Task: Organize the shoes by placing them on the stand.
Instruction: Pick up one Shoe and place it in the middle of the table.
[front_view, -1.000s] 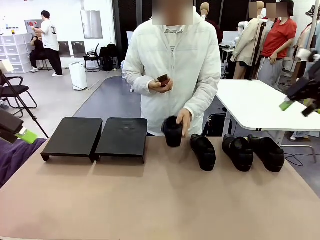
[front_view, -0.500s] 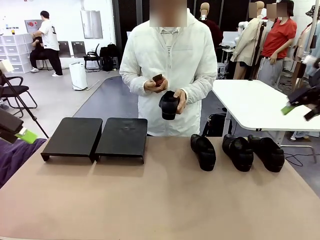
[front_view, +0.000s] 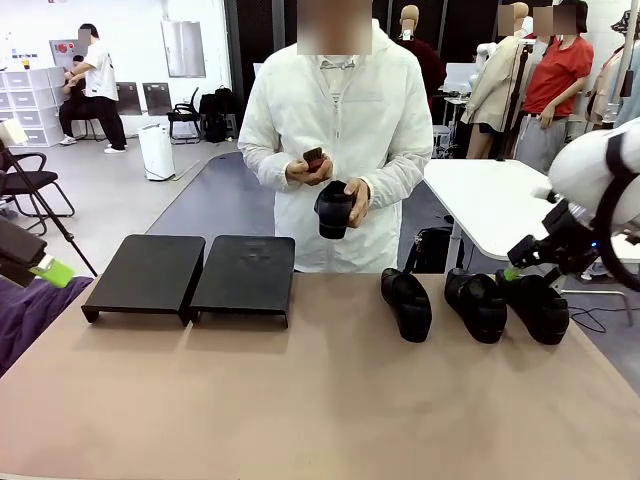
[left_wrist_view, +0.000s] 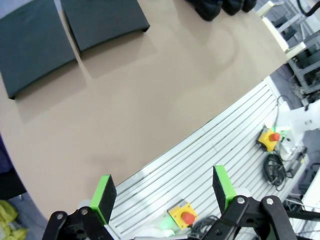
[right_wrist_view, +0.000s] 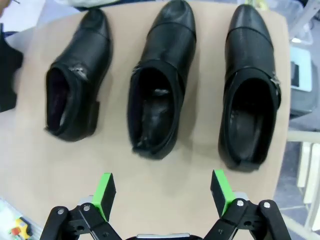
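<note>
Three black leather shoes (front_view: 407, 303) (front_view: 476, 303) (front_view: 537, 303) lie in a row at the table's far right. From above they are also in the right wrist view (right_wrist_view: 77, 80) (right_wrist_view: 162, 80) (right_wrist_view: 250, 85). A person across the table holds another shoe (front_view: 335, 208) up at chest height. The stand (front_view: 190, 272), two black panels, sits at the far left of the table and is also in the left wrist view (left_wrist_view: 70, 30). My right gripper (front_view: 525, 265) (right_wrist_view: 162, 192) hangs open above the rightmost shoes. My left gripper (front_view: 45, 268) (left_wrist_view: 162, 189) is open, off the table's left side.
The person's other hand holds a small dark object (front_view: 315, 160). The tan table (front_view: 320, 400) is bare in the middle and front. A white table (front_view: 500, 210) stands behind on the right. Emergency-stop buttons (left_wrist_view: 182, 216) (left_wrist_view: 270, 137) sit below the table edge.
The person lifted one shoe off the table up to chest height. My right arm swung down and in, from the far right edge to above the rightmost shoes.
</note>
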